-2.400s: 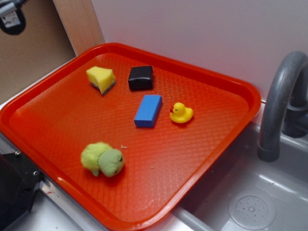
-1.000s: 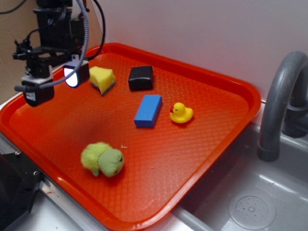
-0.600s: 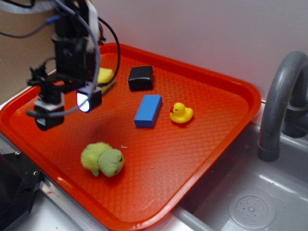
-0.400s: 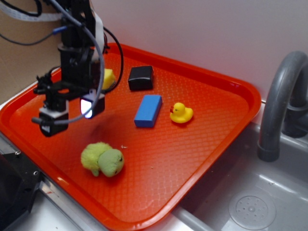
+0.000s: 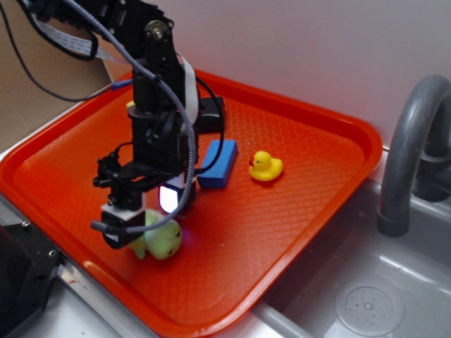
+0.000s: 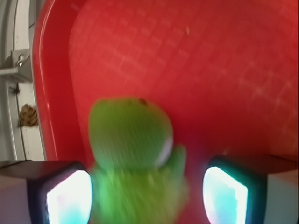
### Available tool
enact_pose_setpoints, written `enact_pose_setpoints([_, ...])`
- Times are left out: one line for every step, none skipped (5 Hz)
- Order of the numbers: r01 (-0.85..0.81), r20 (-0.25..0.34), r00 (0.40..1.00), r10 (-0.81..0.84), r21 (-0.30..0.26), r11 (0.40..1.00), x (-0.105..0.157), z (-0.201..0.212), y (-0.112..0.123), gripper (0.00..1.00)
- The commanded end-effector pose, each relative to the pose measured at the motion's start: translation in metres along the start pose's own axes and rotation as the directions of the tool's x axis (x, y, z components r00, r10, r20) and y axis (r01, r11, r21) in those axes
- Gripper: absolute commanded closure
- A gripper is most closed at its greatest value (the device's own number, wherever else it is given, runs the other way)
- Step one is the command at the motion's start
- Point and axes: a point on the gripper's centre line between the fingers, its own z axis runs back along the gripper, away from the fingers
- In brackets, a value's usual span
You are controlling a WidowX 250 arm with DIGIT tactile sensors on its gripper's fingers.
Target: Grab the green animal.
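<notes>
The green animal, a fuzzy lime-green plush, lies near the front edge of the red tray. The arm covers part of it in the exterior view. My gripper is down over it and open. In the wrist view the green animal fills the gap of the gripper, blurred by motion. Its body touches or nearly touches the lit left finger. A strip of tray shows between it and the right finger.
A blue block and a yellow rubber duck lie just behind the gripper. A black block sits farther back, partly behind the arm. A grey faucet and sink are to the right. The tray's rim runs close on the left.
The arm has swung in from the back left, across the tray and down, until the open gripper straddles the green animal. The toys have not moved.
</notes>
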Motion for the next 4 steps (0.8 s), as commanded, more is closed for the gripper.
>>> enact_pose_setpoints([0.031, -0.035, 0.999, -0.031, 0.007, 0.999, -0.004, -0.012, -0.016, 1.00])
enact_pose_setpoints([-0.005, -0.058, 0.998, 0.007, 0.044, 0.999, -0.017, -0.024, -0.010, 1.00])
enact_pose_setpoints([-0.040, -0.057, 0.997, 0.043, 0.053, 0.998, -0.021, -0.021, -0.014, 1.00])
enact_pose_setpoints([-0.078, -0.076, 0.993, 0.085, 0.089, 0.993, -0.028, -0.019, -0.012, 1.00])
